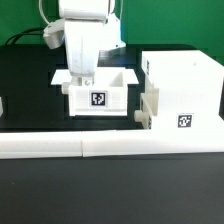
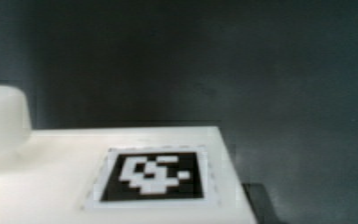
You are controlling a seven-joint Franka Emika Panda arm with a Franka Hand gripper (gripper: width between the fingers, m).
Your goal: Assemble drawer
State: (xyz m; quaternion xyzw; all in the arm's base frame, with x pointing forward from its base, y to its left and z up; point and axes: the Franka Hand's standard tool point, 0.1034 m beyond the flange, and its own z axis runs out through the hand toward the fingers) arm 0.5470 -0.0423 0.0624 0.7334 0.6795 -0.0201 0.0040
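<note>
You're looking at a white tray (image 2: 87,150) surface close up — black-and-white tag (image 2: 153,175) on it, blurred. One pale rounded shape (image 2: 0,120) beside — dark tabletop (image 2: 211,60) beyond.

A robotics lab bench is suggested. A black table (image 1: 30,85) is seen at centre frame. Square tags (image 1: 99,98) are fixed to white plastic parts.

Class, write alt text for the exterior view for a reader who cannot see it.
The white robot arm's claw reaches down into a small white plastic tray bearing a black-and-white square tag. At the exterior view's right stands a tall white box casing; a long low white bar lies in front.
</note>
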